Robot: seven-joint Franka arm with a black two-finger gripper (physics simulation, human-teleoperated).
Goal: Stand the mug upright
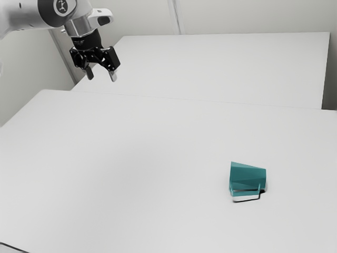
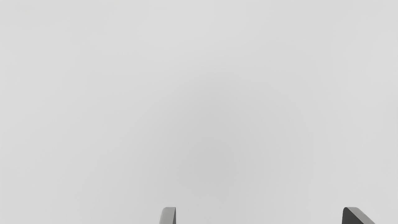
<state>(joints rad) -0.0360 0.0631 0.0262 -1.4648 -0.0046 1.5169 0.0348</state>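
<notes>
In the exterior view my gripper [image 1: 101, 78] hangs above the table at the upper left, its two fingers apart with nothing between them. The wrist view has the gripper [image 2: 259, 214] open too, over bare white surface. A teal mug [image 1: 247, 178] lies on its side on the table, toward the exterior view's lower right, well away from the gripper. The mug's handle side faces the exterior view's bottom edge, where a white patch and a dark outline appear.
The white table [image 1: 131, 158] spreads under the arm and mug. Behind it stands another white surface [image 1: 226, 63], reaching to the walls. A dark line crosses the exterior view's bottom left corner.
</notes>
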